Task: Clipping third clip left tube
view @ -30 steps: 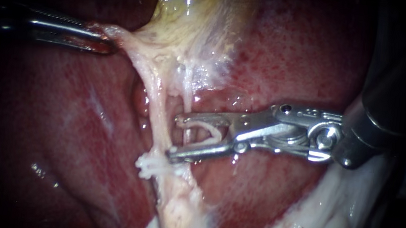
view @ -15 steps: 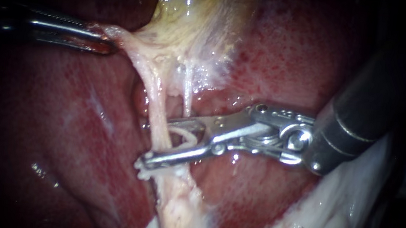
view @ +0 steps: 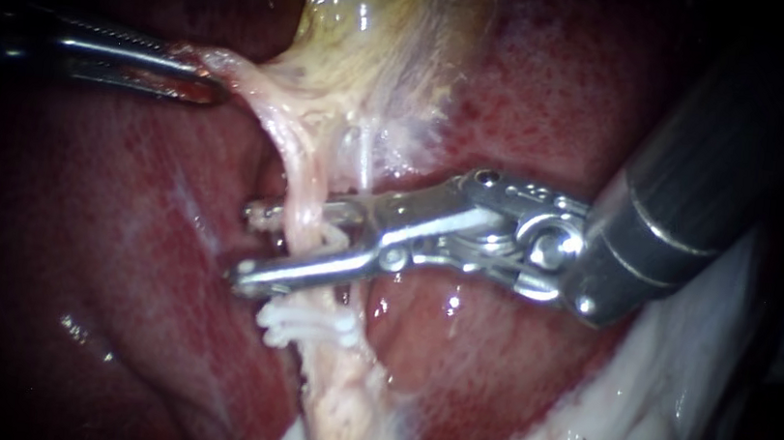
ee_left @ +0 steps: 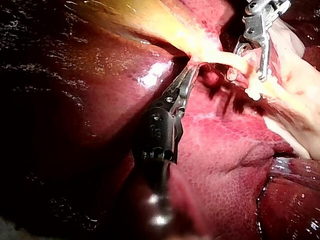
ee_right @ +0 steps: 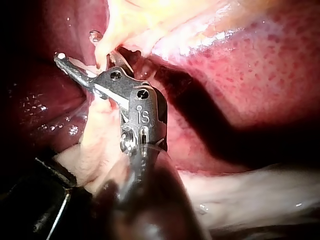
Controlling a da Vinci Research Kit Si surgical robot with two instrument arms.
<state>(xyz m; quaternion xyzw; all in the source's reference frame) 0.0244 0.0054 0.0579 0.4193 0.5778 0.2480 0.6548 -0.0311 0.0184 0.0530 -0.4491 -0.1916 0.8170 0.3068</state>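
Note:
The left tube (view: 302,181) runs as a pale strand from the gallbladder (view: 372,43) down across the liver (view: 120,221). My right instrument (view: 249,242) comes in from the right. Its jaws stand apart, one on each side of the left tube, and hold a white clip (view: 339,241) between them. White clips (view: 299,322) sit on the tube just below the jaws. My left instrument (view: 197,83) is shut on gallbladder tissue at the upper left and keeps it stretched. The left wrist view shows the same grip by my left instrument (ee_left: 192,72), with my right instrument (ee_left: 246,75) ahead of it.
A thinner right tube (view: 363,173) descends beside the left one and passes behind the right instrument's jaws. Pale fatty tissue (view: 642,431) lies at the lower right. The right instrument's dark shaft (view: 709,166) fills the upper right.
My right instrument has moved left and slightly up; its jaws, earlier to the right of the left tube, now straddle it above the existing clips. The left instrument has not moved.

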